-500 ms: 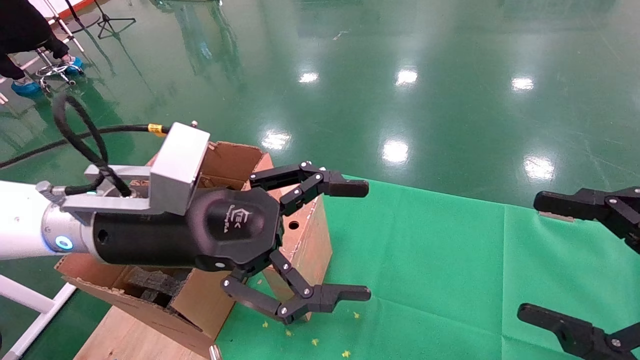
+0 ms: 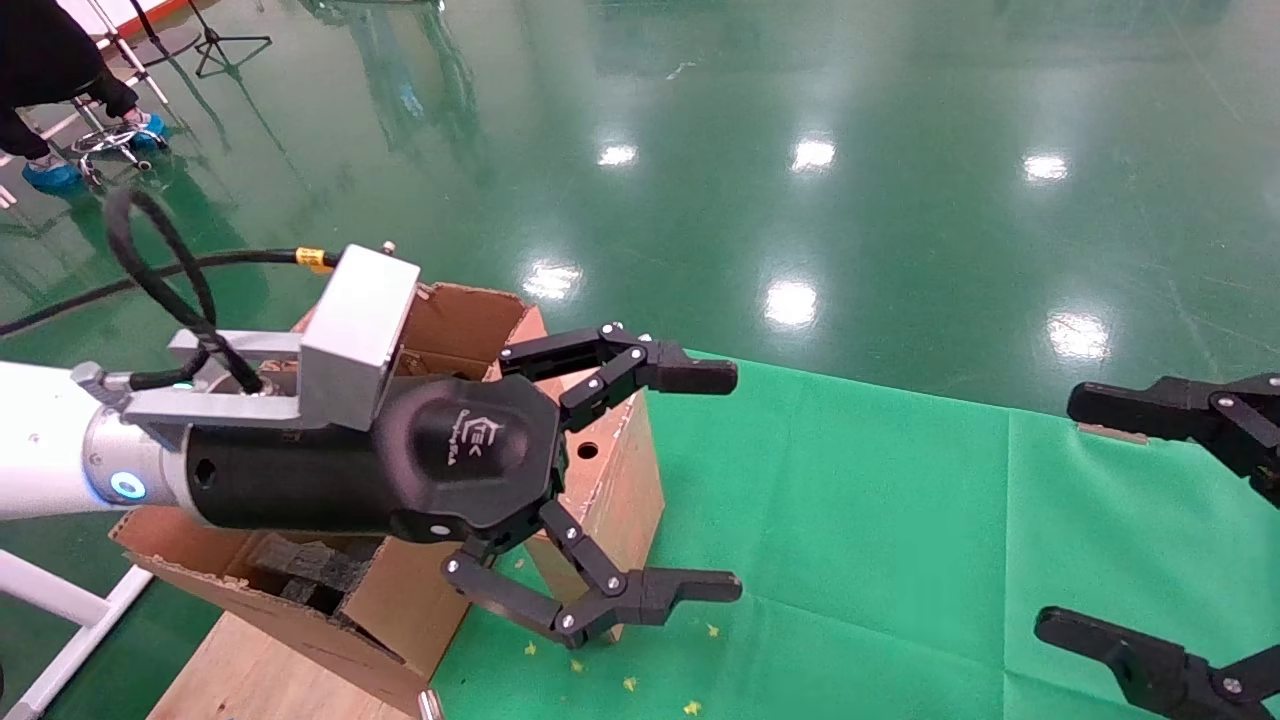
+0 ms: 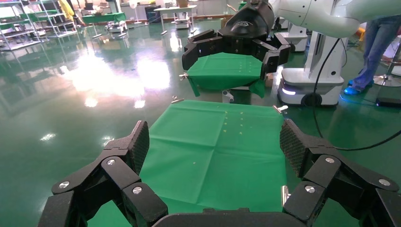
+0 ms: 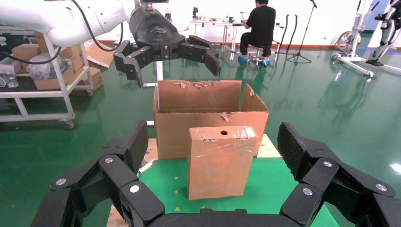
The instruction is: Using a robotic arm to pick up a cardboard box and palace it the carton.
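Glossy green floor [image 2: 900, 120] mirroring ceiling lights, green cloth [image 2: 900, 520] over the table, white wheeled shelf cart [image 4: 42, 101] with boxes, person in black seated at a far desk [image 4: 259, 28], tripod stand [image 2: 215, 40]

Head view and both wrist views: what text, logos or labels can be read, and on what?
Left tool, on its black housing: a white logo with lettering, too small to read.
Box: no print, only a hole and tape.
Carton: nothing legible.
Right tool: no text.

two grippers show, one left [image 2: 725, 480] and one right [image 2: 1060, 515]; one small box [image 4: 220, 161], one big carton [image 4: 208, 111], one green cloth [image 2: 900, 520].
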